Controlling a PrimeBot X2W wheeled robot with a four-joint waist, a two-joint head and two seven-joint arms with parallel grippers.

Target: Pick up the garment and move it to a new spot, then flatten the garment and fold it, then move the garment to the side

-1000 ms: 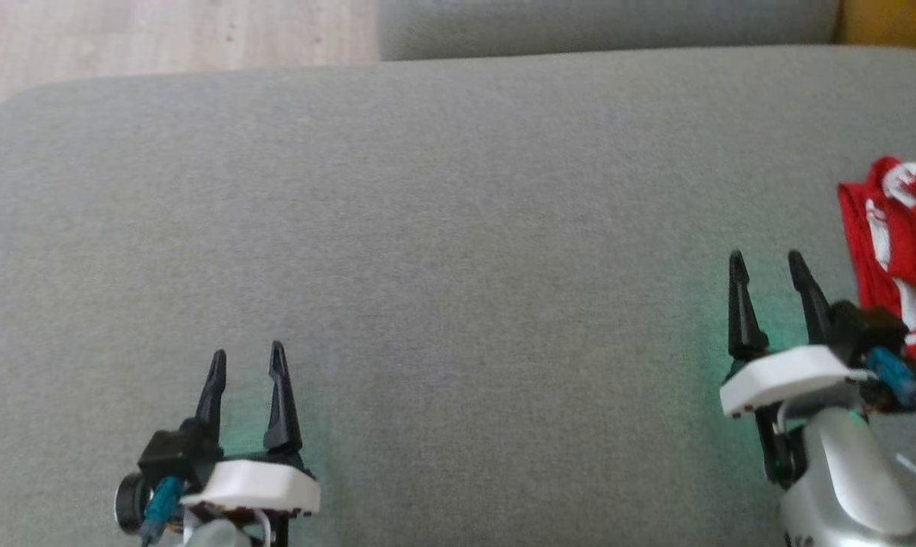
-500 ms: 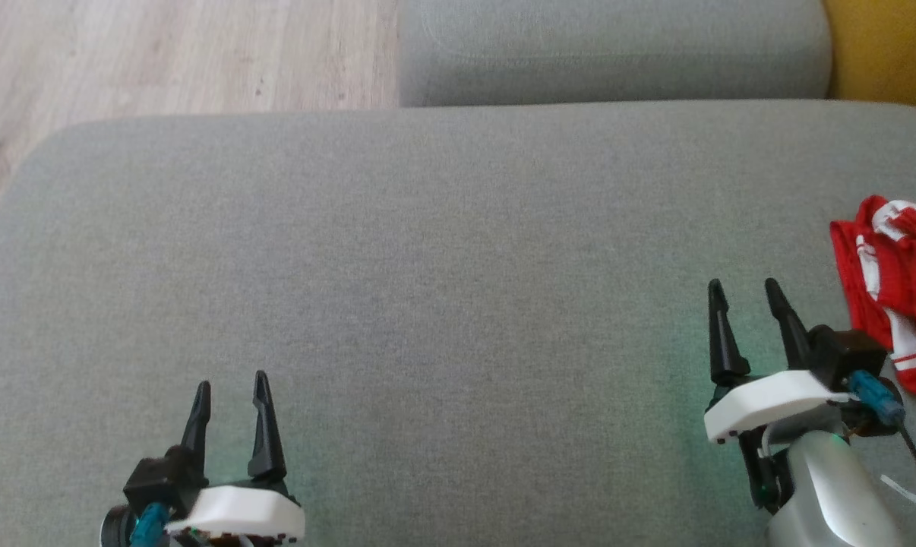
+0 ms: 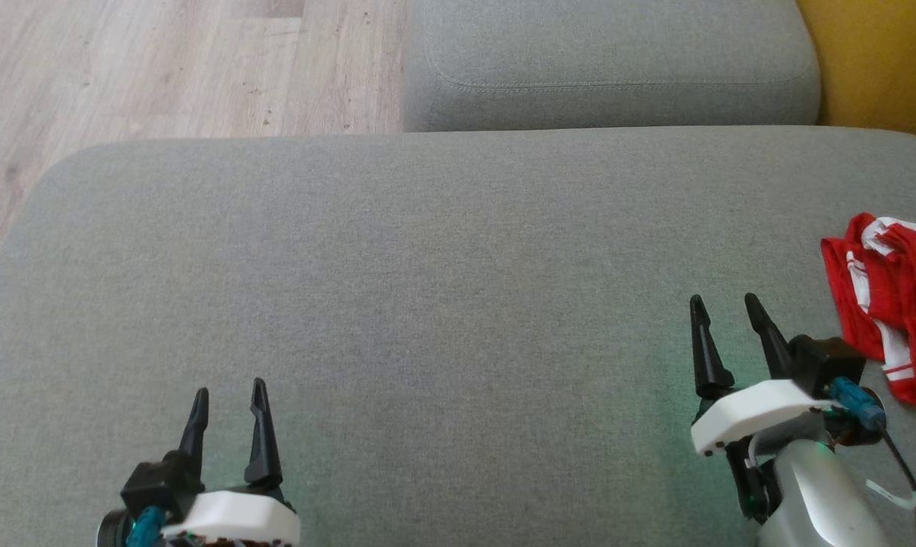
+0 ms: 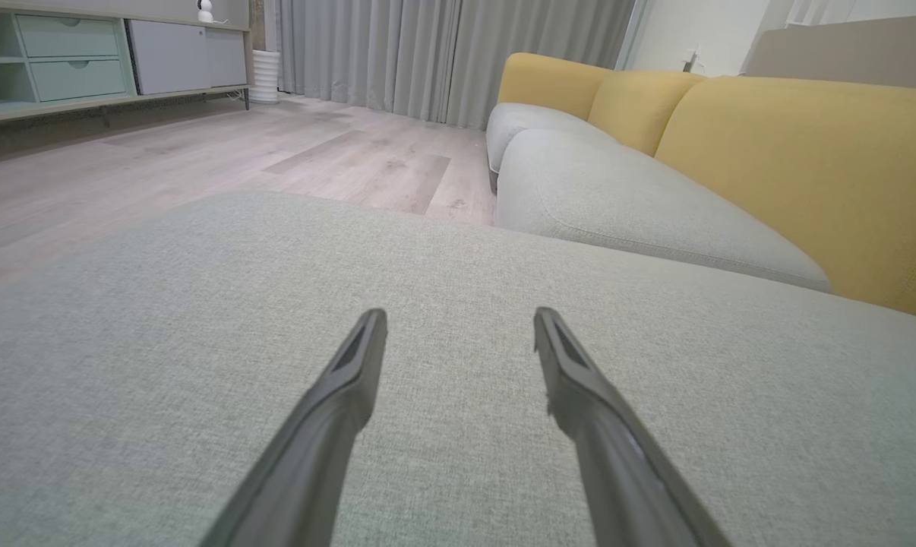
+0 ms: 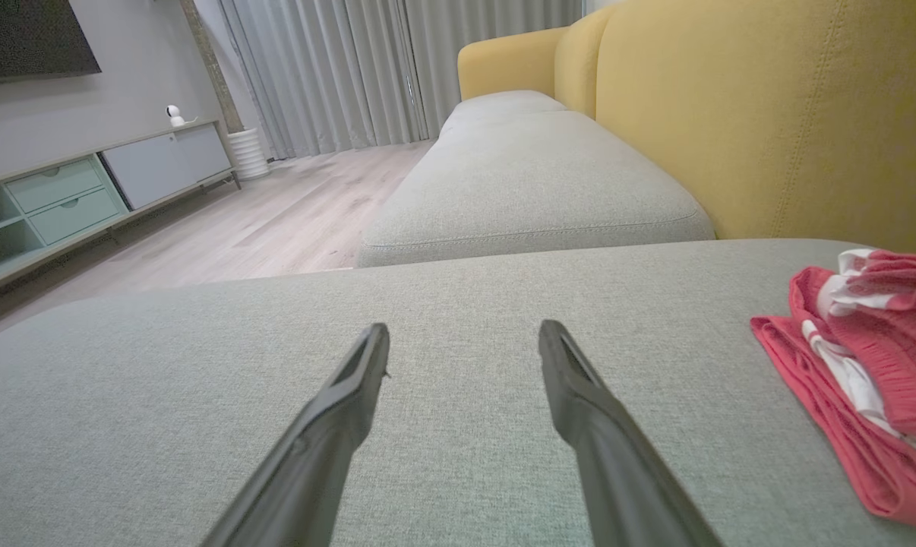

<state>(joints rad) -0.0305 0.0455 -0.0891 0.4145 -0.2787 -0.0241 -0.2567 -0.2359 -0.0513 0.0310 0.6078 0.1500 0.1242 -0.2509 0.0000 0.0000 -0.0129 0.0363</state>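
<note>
So, going left to right: there's wood floor (image 3: 162, 68) off the far left corner, then the big grey seat cushion (image 3: 443, 266) that everything's happening on. The left tool (image 3: 229, 387) hangs low over the near left part of it, fingers parted and pointing away from the robot, nothing between them. The wide middle of the cushion sits between the two arms, which I'd guess is the working patch for any flattening and folding. The right tool (image 3: 724, 299) is over the near right part in the same pose: spread apart, gripping nothing, aimed straight ahead rather than at the cloth. Just beside it to the right, not touching, lies the garment (image 3: 895, 304), red with white stripes, in a layered bunch right at the cushion's right edge, below the yellow backrest (image 3: 876, 61). The head view cuts it off at the frame edge, so I honestly can't tell if that's a rough fold or just a crumple. That matters: a heap out at the side fits a garment waiting to be grabbed, and it equally fits one already folded and parked aside. Both arms look like a neutral pose to me.
</note>
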